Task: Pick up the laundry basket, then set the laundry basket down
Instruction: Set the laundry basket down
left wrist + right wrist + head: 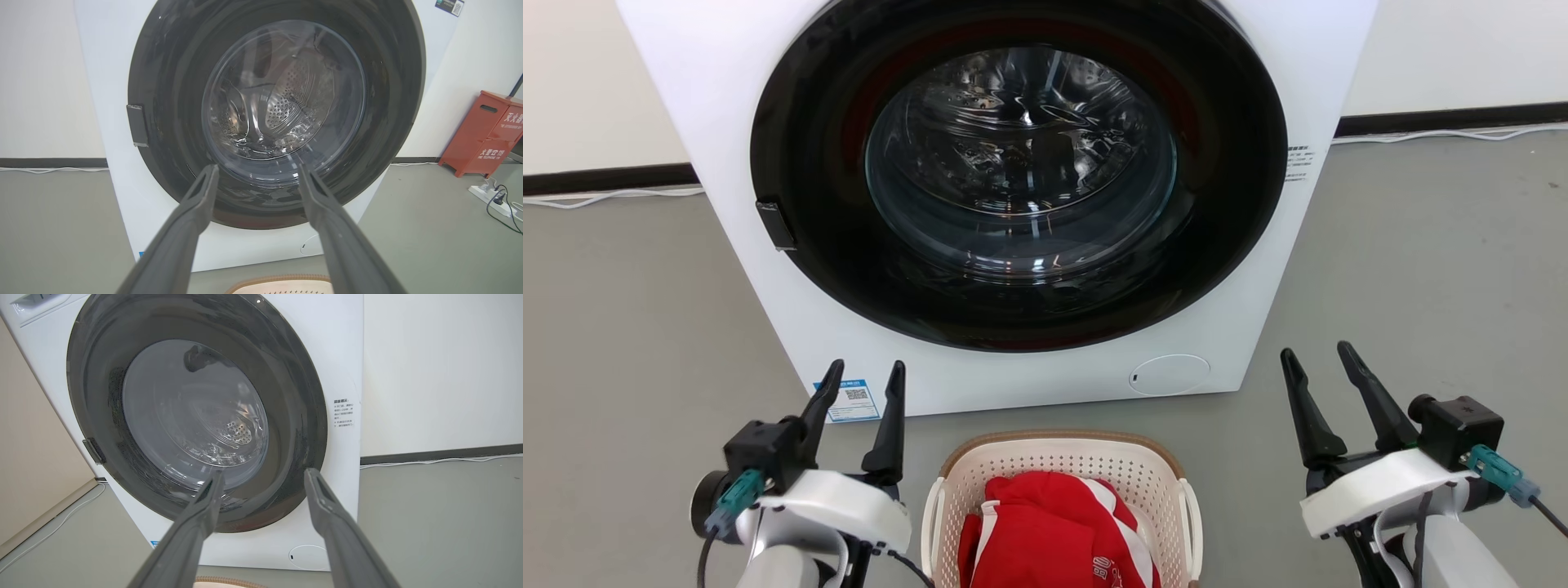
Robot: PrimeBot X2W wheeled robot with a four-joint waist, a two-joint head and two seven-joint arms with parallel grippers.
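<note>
Grey floor (621,327) runs to a white wall with a dark skirting. On it stands the washer (715,122), its round door (1021,163) shut. The basket (1062,457) stands on the floor just before the washer's foot, cut off by the bottom edge of the head view. A red garment (1054,523) lies inside it. The left gripper (867,367) is beside the basket's left handle and the right gripper (1315,349) is well off its right side. Both sets of jaws are spread and empty, fingers pointing toward the washer and touching nothing.

Left wrist view: the left gripper (258,167) has its jaws apart, framing the door (282,102). The basket's brown rim (278,279) shows at the bottom edge. A red cabinet (486,130) stands by the wall at right, with a power strip (490,196) near it on the floor.

Right wrist view: the right gripper (265,473) has its jaws apart before the washer (343,355). A sliver of the rim (224,579) shows at the bottom edge. A white cable (441,461) follows the skirting.
</note>
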